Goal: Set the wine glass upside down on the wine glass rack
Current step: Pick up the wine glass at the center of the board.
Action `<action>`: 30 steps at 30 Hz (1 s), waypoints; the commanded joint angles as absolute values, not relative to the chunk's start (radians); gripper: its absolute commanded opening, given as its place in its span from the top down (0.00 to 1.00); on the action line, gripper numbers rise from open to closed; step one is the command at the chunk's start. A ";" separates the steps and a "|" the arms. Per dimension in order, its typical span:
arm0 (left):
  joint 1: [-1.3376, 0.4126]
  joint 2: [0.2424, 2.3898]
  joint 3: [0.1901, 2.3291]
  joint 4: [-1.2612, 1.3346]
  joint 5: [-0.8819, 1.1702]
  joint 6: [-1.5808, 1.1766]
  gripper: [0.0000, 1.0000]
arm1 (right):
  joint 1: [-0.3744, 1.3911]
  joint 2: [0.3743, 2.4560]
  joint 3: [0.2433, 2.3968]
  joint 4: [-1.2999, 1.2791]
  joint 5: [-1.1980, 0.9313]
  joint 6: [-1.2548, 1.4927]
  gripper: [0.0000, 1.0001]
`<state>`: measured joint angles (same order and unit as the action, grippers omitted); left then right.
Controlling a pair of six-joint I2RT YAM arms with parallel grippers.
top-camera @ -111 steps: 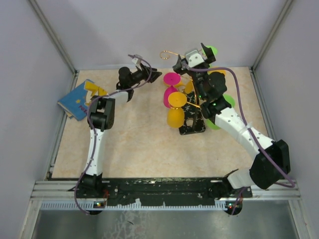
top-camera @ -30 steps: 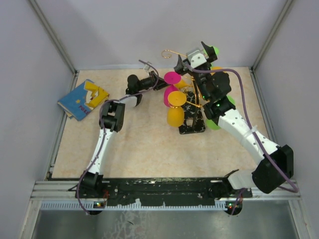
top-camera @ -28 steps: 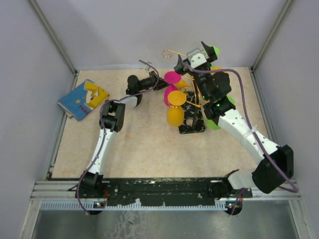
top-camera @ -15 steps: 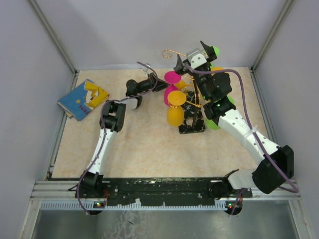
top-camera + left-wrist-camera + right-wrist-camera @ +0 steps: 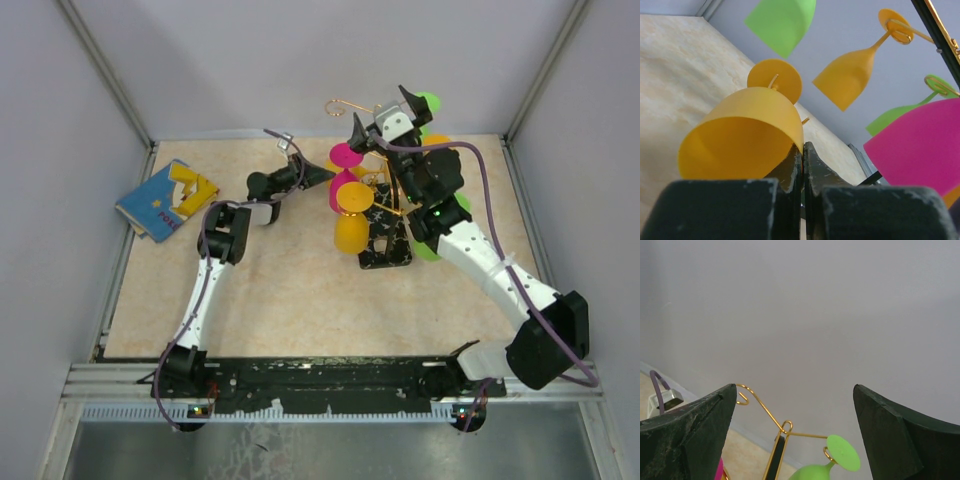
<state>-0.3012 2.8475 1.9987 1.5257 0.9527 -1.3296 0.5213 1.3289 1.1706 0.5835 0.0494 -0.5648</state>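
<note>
The wine glass rack (image 5: 384, 251) stands at the back centre, gold wire on a black marbled base. Several wine glasses hang on it upside down: pink (image 5: 345, 158), orange (image 5: 350, 235) and green (image 5: 428, 102). My left gripper (image 5: 322, 176) is shut just left of the pink glass. In the left wrist view its tips (image 5: 803, 146) meet right at the rim of an orange glass (image 5: 740, 140), with the pink bowl (image 5: 920, 145) close on the right. The orange rim is clamped between them. My right gripper (image 5: 383, 113) hovers wide open over the rack's top wire (image 5: 765, 412), above a green glass (image 5: 842, 452).
A blue and yellow book (image 5: 165, 198) lies at the left edge of the table (image 5: 280, 290). Grey walls close the table in at the back and on both sides. The rack's gold arms reach up toward my right wrist.
My left gripper has closed fully and rolled at the wrist, shifting slightly toward me beside the pink glass. The right arm and the other glasses have stayed put, but the orange glass in my left gripper has shifted left.
</note>
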 commanded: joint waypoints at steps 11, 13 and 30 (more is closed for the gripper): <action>-0.323 2.823 2.084 1.790 0.912 -1.481 1.00 | 0.517 1.285 1.164 0.638 0.035 -0.552 0.01; -0.322 2.822 2.083 1.790 0.903 -1.478 1.00 | 0.516 1.283 1.164 0.642 0.035 -0.552 0.01; -0.224 2.652 1.852 1.792 0.892 -1.382 1.00 | 0.517 1.274 1.160 0.657 0.032 -0.533 0.01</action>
<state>-0.2550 2.7525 1.9179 1.5272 0.9039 -1.4242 0.5213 1.3148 1.1584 0.5945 0.0357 -0.5587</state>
